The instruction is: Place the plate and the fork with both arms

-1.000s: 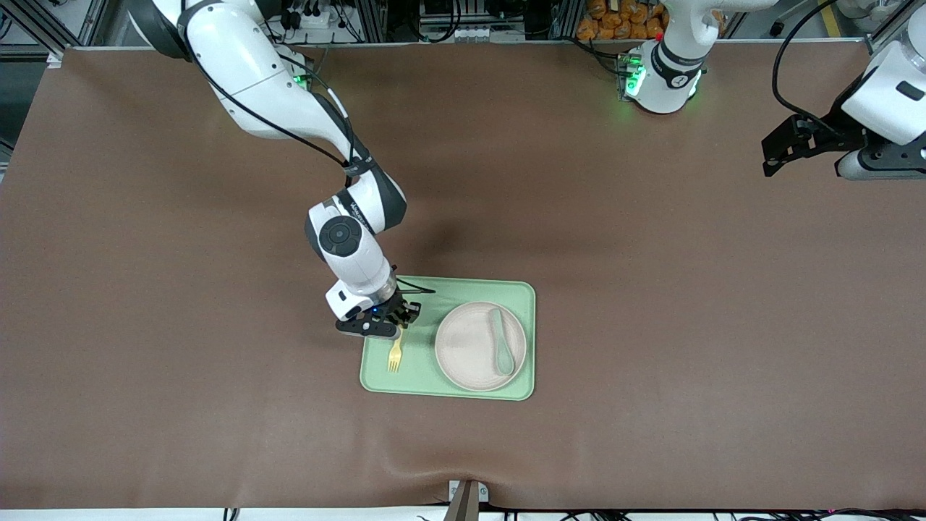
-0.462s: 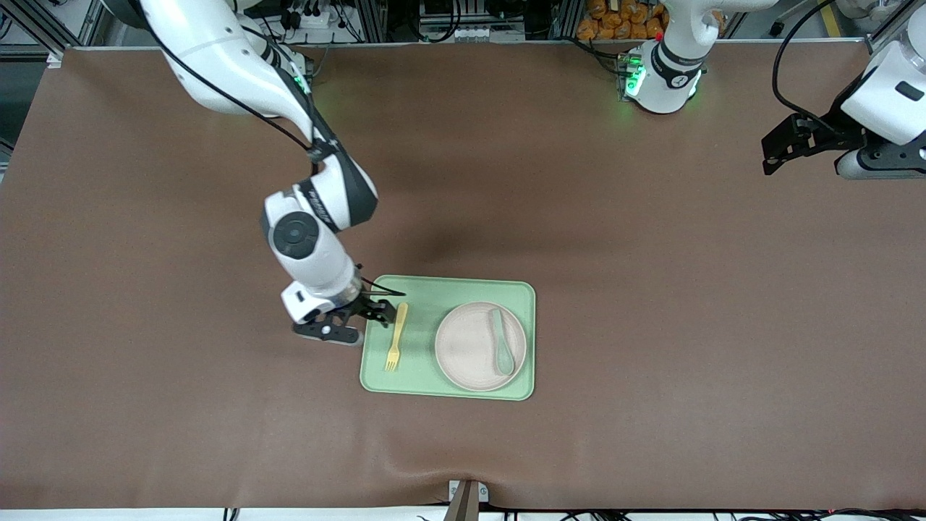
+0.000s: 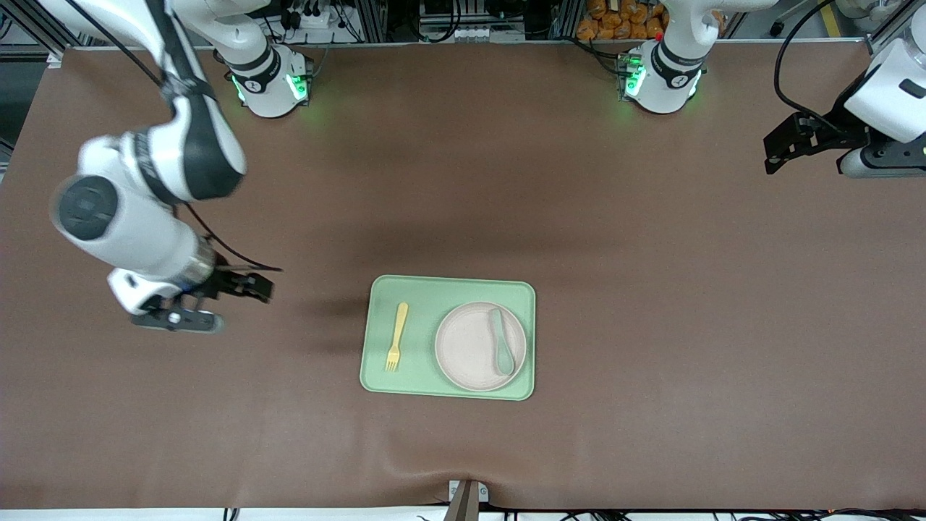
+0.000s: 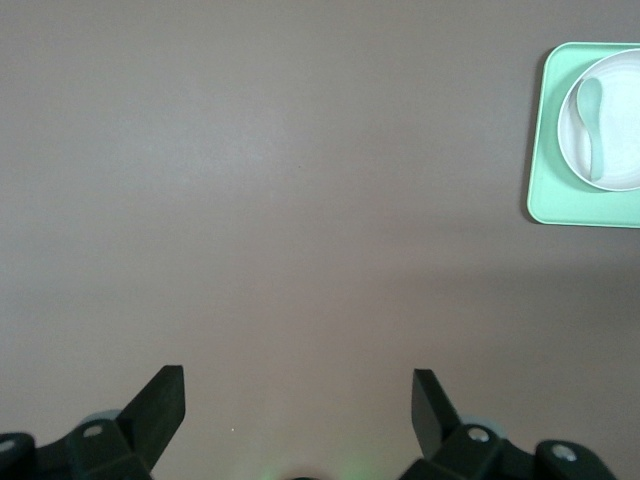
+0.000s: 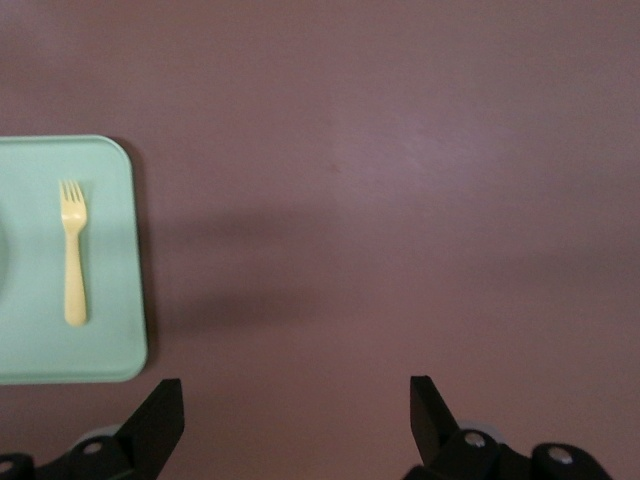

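Fork [image 3: 395, 336] and plate [image 3: 480, 346] lie on the tray [image 3: 448, 289]; right gripper [image 3: 217, 293], open and empty, should clear sideways; left gripper [image 3: 785, 145] waits open near the table's corner.

A brown mat [image 3: 463, 181] covers the whole desk from edge to edge, with a slight wrinkle near the middle of its edge closest to the front camera. A small metal bracket [image 3: 466, 499] sits at that edge. Along the desk's top edge stand aluminium frame rails [image 3: 376, 22], black cables [image 3: 441, 18] and a heap of orange items [image 3: 615, 18]. Soft shadows lie across the mat's middle
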You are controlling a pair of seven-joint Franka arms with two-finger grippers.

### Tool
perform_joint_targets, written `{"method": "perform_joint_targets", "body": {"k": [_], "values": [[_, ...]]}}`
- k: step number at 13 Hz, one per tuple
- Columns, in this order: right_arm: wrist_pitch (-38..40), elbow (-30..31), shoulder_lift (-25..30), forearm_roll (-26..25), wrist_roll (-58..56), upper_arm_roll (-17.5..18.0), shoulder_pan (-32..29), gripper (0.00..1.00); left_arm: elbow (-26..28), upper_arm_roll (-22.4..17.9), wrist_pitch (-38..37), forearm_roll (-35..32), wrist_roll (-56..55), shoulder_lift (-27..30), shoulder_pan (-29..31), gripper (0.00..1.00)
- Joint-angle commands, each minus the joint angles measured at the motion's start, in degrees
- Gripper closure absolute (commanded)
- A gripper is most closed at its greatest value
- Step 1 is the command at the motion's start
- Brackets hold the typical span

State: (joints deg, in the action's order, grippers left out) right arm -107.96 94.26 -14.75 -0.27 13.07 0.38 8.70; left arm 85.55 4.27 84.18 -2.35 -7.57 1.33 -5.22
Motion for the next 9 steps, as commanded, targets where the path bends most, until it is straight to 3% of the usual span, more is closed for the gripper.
{"method": "perform_joint_targets", "body": {"k": [1,4,6,9], "values": [[6.1,2.3,7.2,0.1,-6.7,1.2,-4.9,0.00,0.8,0.2,-0.6,0.9,1.0,2.4,0.1,0.00],[10.3,2.2,11.0,1.0,-17.0,1.2,-11.2,0.00,0.8,0.3,-0.8,0.9,1.0,2.7,-0.1,0.00],[13.7,1.5,14.0,4.2,-23.3,1.2,-15.7,0.00,0.9,0.3,-0.9,0.9,1.0,3.1,0.0,0.00],[20.2,-1.0,15.7,4.3,-24.7,-1.6,-15.8,0.00,0.4,0.2,-1.2,0.9,1.2,3.0,0.3,0.00]]}}
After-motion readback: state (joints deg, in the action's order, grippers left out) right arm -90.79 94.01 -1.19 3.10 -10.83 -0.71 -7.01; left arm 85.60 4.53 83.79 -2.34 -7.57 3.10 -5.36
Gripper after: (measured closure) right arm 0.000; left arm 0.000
